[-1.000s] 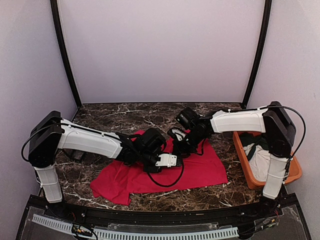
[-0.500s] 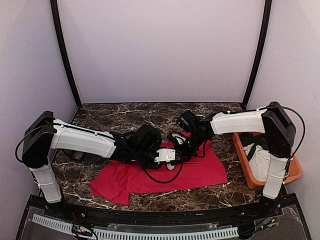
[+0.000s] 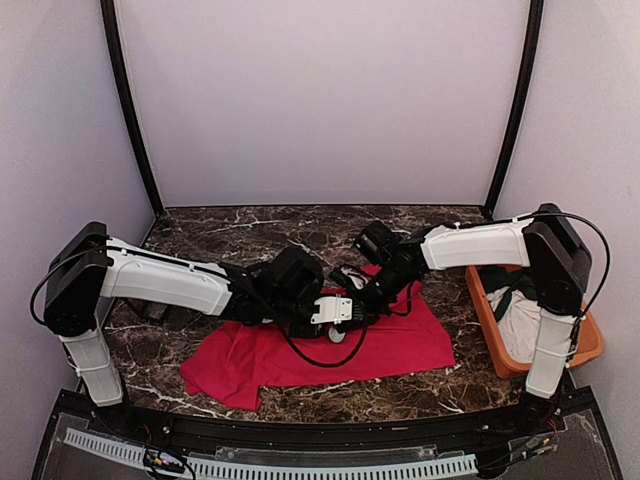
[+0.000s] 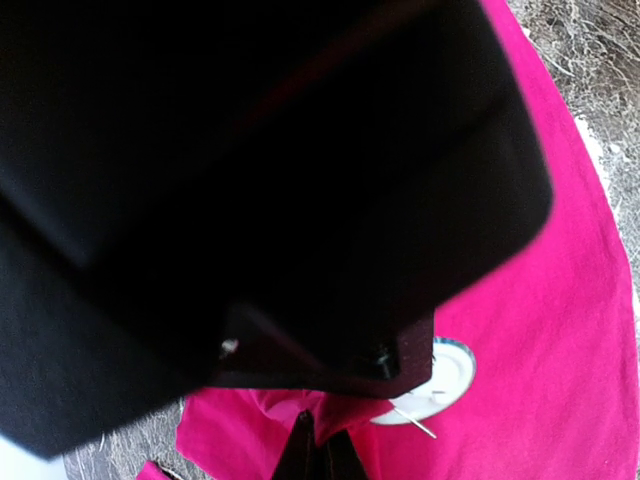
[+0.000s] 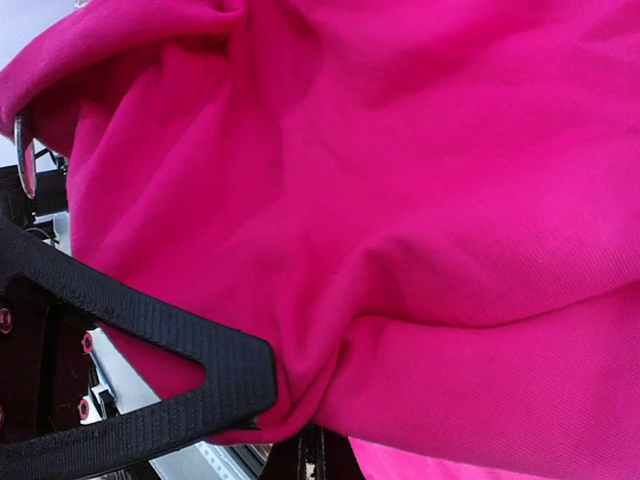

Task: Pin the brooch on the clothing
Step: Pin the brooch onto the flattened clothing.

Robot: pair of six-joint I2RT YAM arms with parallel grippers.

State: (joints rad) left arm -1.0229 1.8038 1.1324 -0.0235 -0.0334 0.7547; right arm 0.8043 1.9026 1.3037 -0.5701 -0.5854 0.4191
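Observation:
The red T-shirt (image 3: 410,340) lies spread on the marble table. The brooch (image 3: 337,335), a white round disc with a blue rim, lies on the shirt with its pin sticking out, and it also shows in the left wrist view (image 4: 440,382). My left gripper (image 3: 345,315) is shut on a raised fold of the shirt (image 4: 560,300) just beside the brooch, as the left wrist view (image 4: 318,450) shows. My right gripper (image 3: 362,300) meets it from the far right and is shut on a fold of the same fabric (image 5: 450,150), as the right wrist view (image 5: 315,458) shows.
An orange tray (image 3: 485,300) at the right edge holds a dark green garment (image 3: 510,283) and a white cloth (image 3: 520,325). The right arm's black body (image 4: 250,180) fills most of the left wrist view. A black ribbed finger (image 5: 150,340) presses the fabric.
My left arm has moved only a little, keeping its gripper up against the right gripper on the shirt. The brooch now shows just below the left gripper. The right arm has barely moved.

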